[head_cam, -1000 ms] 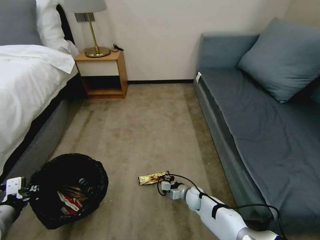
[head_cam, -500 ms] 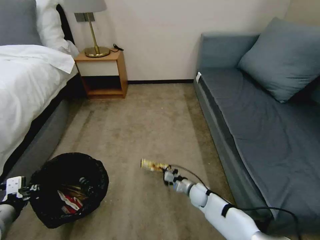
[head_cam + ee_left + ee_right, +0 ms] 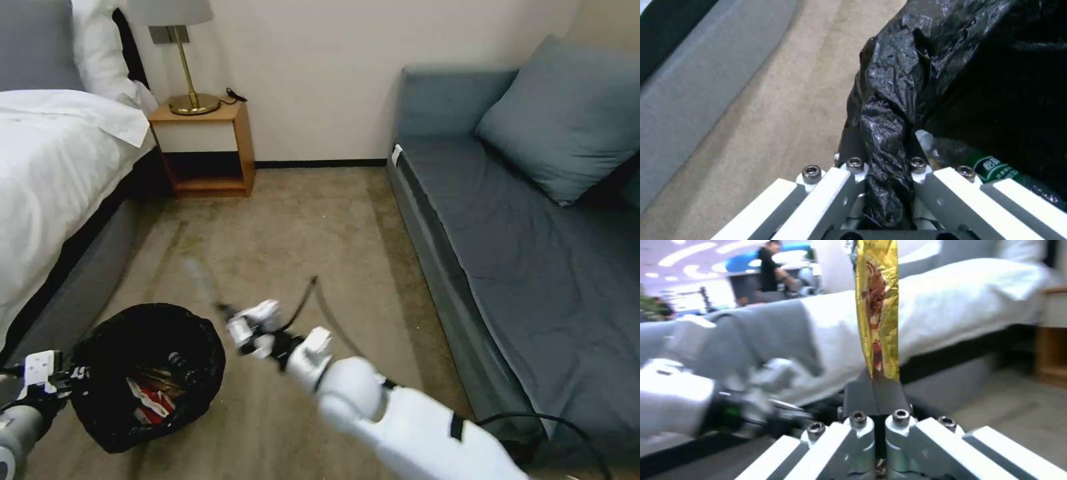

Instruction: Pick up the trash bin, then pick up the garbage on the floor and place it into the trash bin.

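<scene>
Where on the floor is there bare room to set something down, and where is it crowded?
Bare carpet runs between the bed and the sofa, back to the nightstand. Crowded near the robot: the trash bin, held at its rim by the left gripper, and beside it the right gripper holding the gold wrapper.

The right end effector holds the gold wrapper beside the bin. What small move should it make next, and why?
Probably carry it a little farther toward the robot's left, until it is over the trash bin. The right end effector is shut on the gold snack wrapper and sits just past the bin's rim in the head view, while the left end effector grips the bin's bag-lined edge.
</scene>
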